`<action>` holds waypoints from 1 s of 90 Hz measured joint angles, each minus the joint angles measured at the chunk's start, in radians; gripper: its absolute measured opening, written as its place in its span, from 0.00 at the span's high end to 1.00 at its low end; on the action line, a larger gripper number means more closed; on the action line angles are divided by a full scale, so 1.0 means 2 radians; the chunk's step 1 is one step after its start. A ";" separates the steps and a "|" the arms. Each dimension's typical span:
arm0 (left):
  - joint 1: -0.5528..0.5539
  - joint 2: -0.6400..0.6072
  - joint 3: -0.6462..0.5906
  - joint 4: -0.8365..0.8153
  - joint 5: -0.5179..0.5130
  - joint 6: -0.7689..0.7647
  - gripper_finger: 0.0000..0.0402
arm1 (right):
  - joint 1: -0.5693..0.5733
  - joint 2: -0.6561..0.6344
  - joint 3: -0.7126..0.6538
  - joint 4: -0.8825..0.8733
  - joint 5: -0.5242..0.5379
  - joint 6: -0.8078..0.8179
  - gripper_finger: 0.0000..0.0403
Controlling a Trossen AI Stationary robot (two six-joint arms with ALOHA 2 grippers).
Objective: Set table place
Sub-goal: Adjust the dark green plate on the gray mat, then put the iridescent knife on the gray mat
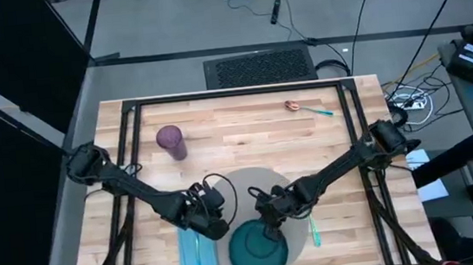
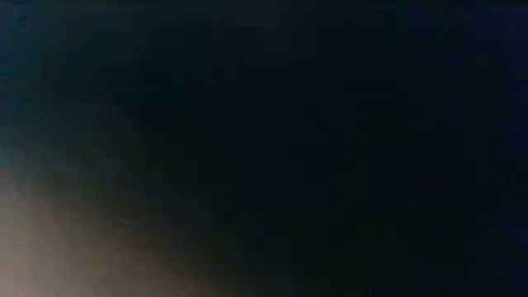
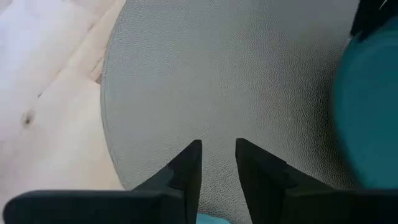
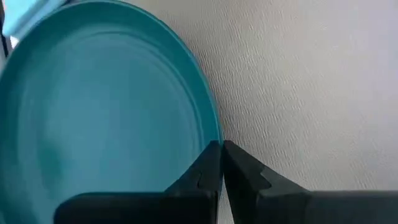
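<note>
High view, placemat (image 1: 250,188): round, grey, on the near middle of the table (image 1: 235,119); teal plate (image 1: 257,251) overlapping its near edge.
High view, left gripper (image 1: 213,224): at the placemat's left rim, beside the light blue napkin (image 1: 196,256); finger gap not readable here.
High view, right gripper (image 1: 271,227): over the placemat, at the plate's far rim.
High view, other items: purple cup (image 1: 171,142) far left; spoon (image 1: 305,107) far right; teal utensil (image 1: 314,231) right of the placemat.
Low view: almost wholly dark; nothing identifiable.
Left wrist view, left gripper (image 3: 217,158): fingers slightly parted, nothing between them, above the grey placemat (image 3: 236,74); bare table (image 3: 50,106) and plate (image 3: 367,112) to either side.
Right wrist view, right gripper (image 4: 222,160): fingertips nearly closed at the plate (image 4: 106,106) rim; actual grip on it uncertain; placemat (image 4: 311,81) beneath.
Writing, labels: none legible.
</note>
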 joint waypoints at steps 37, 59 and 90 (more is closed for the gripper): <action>-0.003 0.000 0.000 0.003 -0.001 0.003 0.79 | -0.007 0.004 0.032 -0.040 -0.021 -0.019 0.99; -0.004 0.000 0.000 0.003 -0.001 0.004 0.79 | -0.006 0.003 0.032 -0.040 -0.027 -0.019 0.91; -0.007 0.000 0.000 0.004 -0.001 0.002 0.79 | -0.008 0.003 0.032 -0.049 -0.026 -0.020 0.73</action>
